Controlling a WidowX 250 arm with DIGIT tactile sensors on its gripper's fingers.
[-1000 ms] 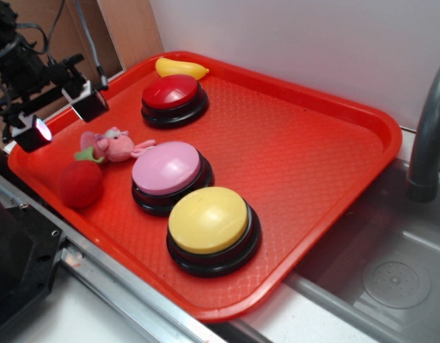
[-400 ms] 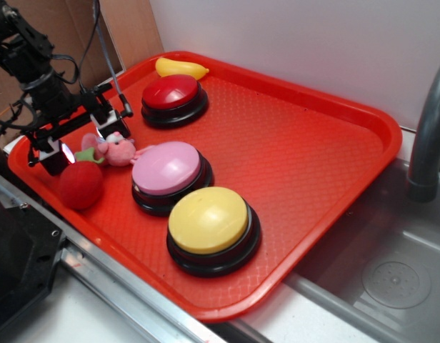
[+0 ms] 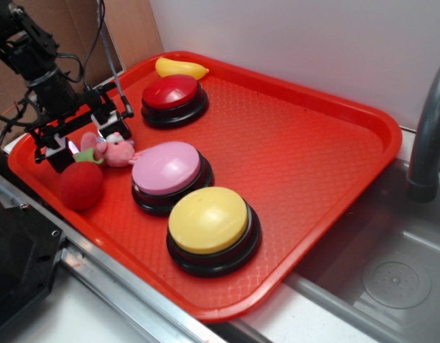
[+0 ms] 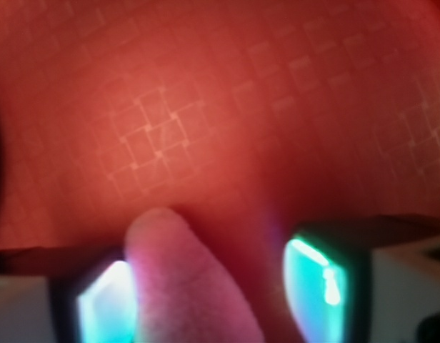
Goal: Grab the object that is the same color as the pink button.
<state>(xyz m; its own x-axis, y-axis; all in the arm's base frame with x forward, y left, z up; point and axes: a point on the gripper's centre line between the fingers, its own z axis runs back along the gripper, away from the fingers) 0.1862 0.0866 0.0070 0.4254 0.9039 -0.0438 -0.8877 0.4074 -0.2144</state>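
The object, a small pink plush toy (image 3: 118, 151) with white and green bits, lies on the red tray (image 3: 313, 143) just left of the pink button (image 3: 166, 168). My gripper (image 3: 83, 141) is low over the tray at the toy's left end. It stands open, one finger on each side of that end. In the wrist view a pink plush part (image 4: 181, 286) rises between the glowing pads, close to the left pad (image 4: 106, 300) and with a gap to the right pad (image 4: 316, 286). My gripper (image 4: 211, 293) has the tray floor behind it.
A red fuzzy ball (image 3: 81, 184) sits just in front of the gripper near the tray's left rim. A yellow button (image 3: 209, 221), a red button (image 3: 171, 93) and a yellow banana toy (image 3: 181, 68) share the tray. A sink (image 3: 391, 271) and grey pipe (image 3: 427, 143) lie to the right.
The gripper has come in from the tray's left edge and dropped around the plush toy's left end. Since 0.4 s ago it has barely shifted.
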